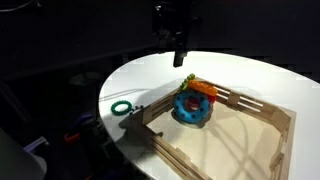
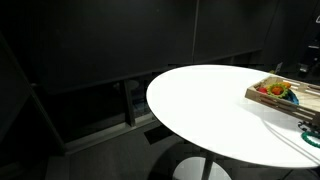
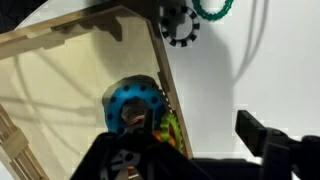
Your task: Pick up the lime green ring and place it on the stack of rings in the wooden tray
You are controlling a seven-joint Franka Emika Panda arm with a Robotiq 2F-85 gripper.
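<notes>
Black, blocky fingers point(image 3: 262, 135) of the pincer point(image 1: 179, 58) fill the bottom of the wrist view, set apart with nothing held between them. In an exterior view the pincer hangs over the stack of rings point(image 1: 192, 108), clear of it.

At the base of the stack is a chunky, bright blue ring point(image 3: 135, 100) of glossy plastic with a knobbly rim, and an orange ring point(image 1: 203, 90) sits above it. The lime green ring point(image 1: 188, 80) rests at the stack's 12 o'clock edge. In the wrist view it shows at 4 o'clock of the blue ring, just beside the tray wall; I cannot tell whether it lies flat or leans.

All this sits inside the wooden tray point(image 1: 262, 108), pale and rectangular, with low slatted sides. The tray stands on a smooth, white, round desk point(image 1: 240, 70). Outside the tray, at the stack's 9 o'clock, a thin teal ring point(image 1: 121, 107) lies flat. A black toothed wheel point(image 3: 180, 25) lies near the tray's corner, and the teal ring is at its 9 o'clock.
</notes>
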